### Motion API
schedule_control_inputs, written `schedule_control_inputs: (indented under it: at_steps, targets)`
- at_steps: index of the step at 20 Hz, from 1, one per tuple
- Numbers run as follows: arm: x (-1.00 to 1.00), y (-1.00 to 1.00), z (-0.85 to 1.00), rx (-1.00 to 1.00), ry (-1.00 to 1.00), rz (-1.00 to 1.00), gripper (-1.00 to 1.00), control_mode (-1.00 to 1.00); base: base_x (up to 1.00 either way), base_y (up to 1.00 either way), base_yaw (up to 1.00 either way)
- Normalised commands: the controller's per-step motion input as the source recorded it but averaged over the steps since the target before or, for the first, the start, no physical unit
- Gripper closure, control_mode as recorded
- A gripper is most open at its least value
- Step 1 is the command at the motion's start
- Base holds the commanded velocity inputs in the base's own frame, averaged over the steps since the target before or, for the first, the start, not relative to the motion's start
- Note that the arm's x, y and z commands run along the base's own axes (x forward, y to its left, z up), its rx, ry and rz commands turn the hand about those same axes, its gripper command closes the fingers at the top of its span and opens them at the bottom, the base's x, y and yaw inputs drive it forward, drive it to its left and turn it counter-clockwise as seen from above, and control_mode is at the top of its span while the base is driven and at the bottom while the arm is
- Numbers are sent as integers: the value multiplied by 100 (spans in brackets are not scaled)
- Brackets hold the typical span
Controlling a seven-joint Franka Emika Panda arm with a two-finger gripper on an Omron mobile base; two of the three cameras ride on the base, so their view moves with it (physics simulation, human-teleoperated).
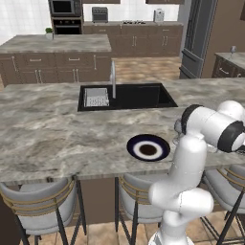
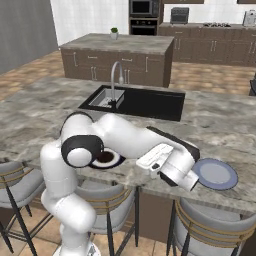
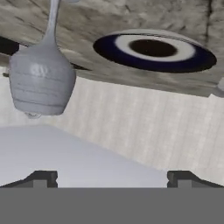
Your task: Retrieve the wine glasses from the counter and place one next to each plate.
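One wine glass (image 3: 41,81) stands on the island top (image 1: 48,129) close beside the navy-rimmed plate (image 1: 148,147) near the front edge, seemingly set there as that plate's partner. The gripper (image 3: 111,177) hangs nearby, fingers spread and holding nothing. A second, pale plate (image 2: 216,174) waits glassless further along the same edge; perhaps another glass (image 1: 233,49) stands on the far counter (image 1: 234,58)

No text, label, brand or number can be read anywhere (appliance fronts too small to tell).
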Motion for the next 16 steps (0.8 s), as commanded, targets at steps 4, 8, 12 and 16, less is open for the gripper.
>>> schedule_control_inputs:
  at_steps: [4, 8, 12, 16]
  targets:
    - [-71, 5, 100, 9, 0, 6, -100, -100, 0, 0, 0]
    - [-82, 27, 79, 5, -7, 8, -100, -100, 0, 0, 0]
    - [-67, 43, 29, 0, -5, 10, -100, -100, 0, 0, 0]
    - [-46, 57, 13, 0, 0, 7, -100, -100, 0, 0, 0]
